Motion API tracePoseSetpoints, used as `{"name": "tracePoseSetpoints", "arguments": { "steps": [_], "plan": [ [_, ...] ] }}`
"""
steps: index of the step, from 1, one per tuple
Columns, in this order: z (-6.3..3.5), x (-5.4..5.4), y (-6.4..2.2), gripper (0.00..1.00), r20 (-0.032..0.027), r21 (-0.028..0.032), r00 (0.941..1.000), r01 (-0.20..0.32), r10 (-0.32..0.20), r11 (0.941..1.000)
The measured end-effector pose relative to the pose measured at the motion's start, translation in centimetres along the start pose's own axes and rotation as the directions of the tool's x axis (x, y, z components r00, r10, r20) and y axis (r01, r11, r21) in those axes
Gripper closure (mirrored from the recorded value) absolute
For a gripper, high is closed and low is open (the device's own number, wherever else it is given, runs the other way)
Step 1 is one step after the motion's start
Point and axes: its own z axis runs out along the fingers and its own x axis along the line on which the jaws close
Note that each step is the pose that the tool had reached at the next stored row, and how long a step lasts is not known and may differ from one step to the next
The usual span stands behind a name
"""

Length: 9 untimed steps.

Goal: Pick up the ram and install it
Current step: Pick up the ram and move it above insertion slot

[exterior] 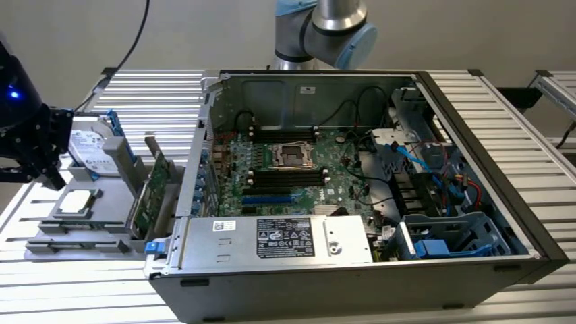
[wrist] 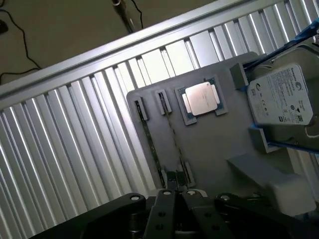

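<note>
- The gripper (wrist: 178,193) is hovering over the grey tray (wrist: 214,144), with its tip directly above the near ends of the two sticks standing there.
- The jaws are sitting close together. I cannot tell whether a slim gap is separating them or whether they are touching. Nothing is showing between them.
- The ram (wrist: 175,138) is standing on its long edge in the tray, with the thin top edge facing up toward the wrist camera.
- Its long axis is running across the tray, roughly parallel to the slats of the bench (wrist: 75,149). One end is sitting in a holder beside the processor (wrist: 201,98), and the other end is pointing at the gripper.
- A second stick (wrist: 151,144) is standing just beside the ram and parallel to it, on the side away from the processor.
- A hard drive (wrist: 281,94) is resting at the far side of the tray, beyond the processor.
- In the exterior view the gripper (exterior: 50,177) is hanging at the exterior view's left, over the tray (exterior: 77,246) and well apart from the open computer case (exterior: 360,297).
- An expansion card (exterior: 155,189) is standing upright between the tray and the case.
- The memory slots (exterior: 286,177) on the motherboard inside the case are lying exposed.
</note>
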Motion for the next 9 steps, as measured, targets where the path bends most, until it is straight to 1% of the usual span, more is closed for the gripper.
{"name": "tracePoseSetpoints", "arguments": {
  "steps": [3,5,7,9],
  "plan": [
    [0.39,0.0,-0.02,0.89,-0.0024,0.0031,0.9986,0.053,-0.053,0.9986],
    [0.66,0.0,-0.03,0.89,-0.0039,0.0053,0.9959,0.09,-0.09,0.9959],
    [0.93,0.0,-0.04,0.89,-0.0056,0.0074,0.992,0.126,-0.126,0.992],
    [1.2,0.0,-0.06,0.89,-0.0073,0.0094,0.9868,0.162,-0.162,0.9868]
  ]
}}
